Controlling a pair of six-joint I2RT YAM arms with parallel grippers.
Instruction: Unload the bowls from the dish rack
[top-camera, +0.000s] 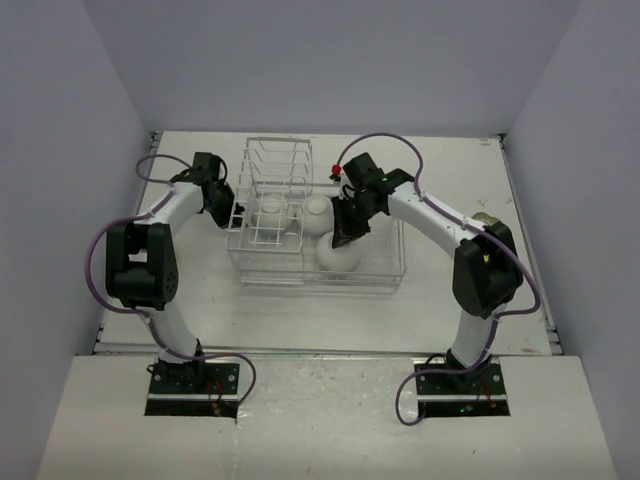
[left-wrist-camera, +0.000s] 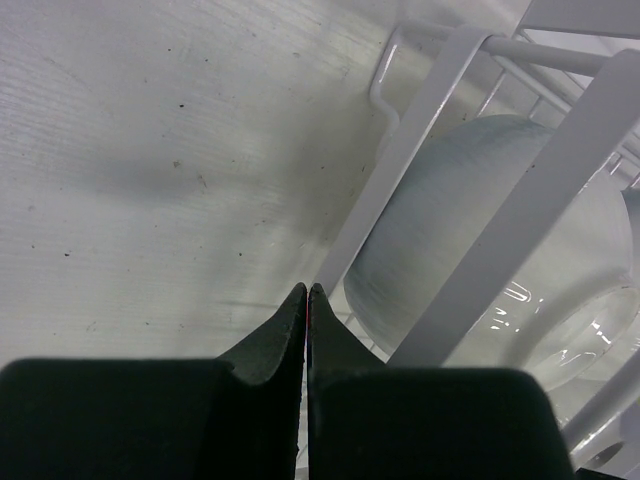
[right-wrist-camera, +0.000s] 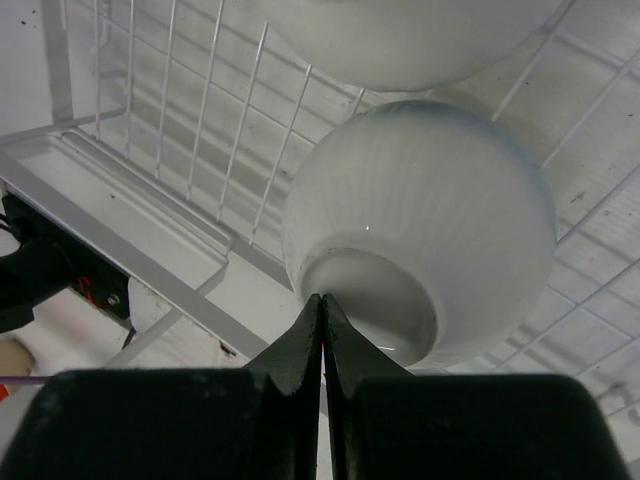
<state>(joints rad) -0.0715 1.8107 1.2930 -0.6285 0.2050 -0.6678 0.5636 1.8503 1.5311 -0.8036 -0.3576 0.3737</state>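
Note:
The white wire dish rack (top-camera: 385, 270) stands mid-table, its taller slotted section (top-camera: 277, 160) at the far left. Three white bowls lie in it: one (top-camera: 272, 210) under the slots, one (top-camera: 318, 215) beside it, and one (top-camera: 338, 258) upside down near the front. My right gripper (top-camera: 341, 238) is shut and empty, its tips (right-wrist-camera: 322, 298) at the foot ring of the upturned bowl (right-wrist-camera: 430, 210). My left gripper (top-camera: 233, 213) is shut and empty at the rack's left side; its tips (left-wrist-camera: 307, 287) are just outside the rack wires (left-wrist-camera: 415, 150), with a white bowl (left-wrist-camera: 450, 240) behind them.
Another white bowl (right-wrist-camera: 400, 40) lies just beyond the upturned one. A small brownish object (top-camera: 487, 218) sits at the table's right edge, partly hidden by the right arm. Grey walls close in the table on three sides.

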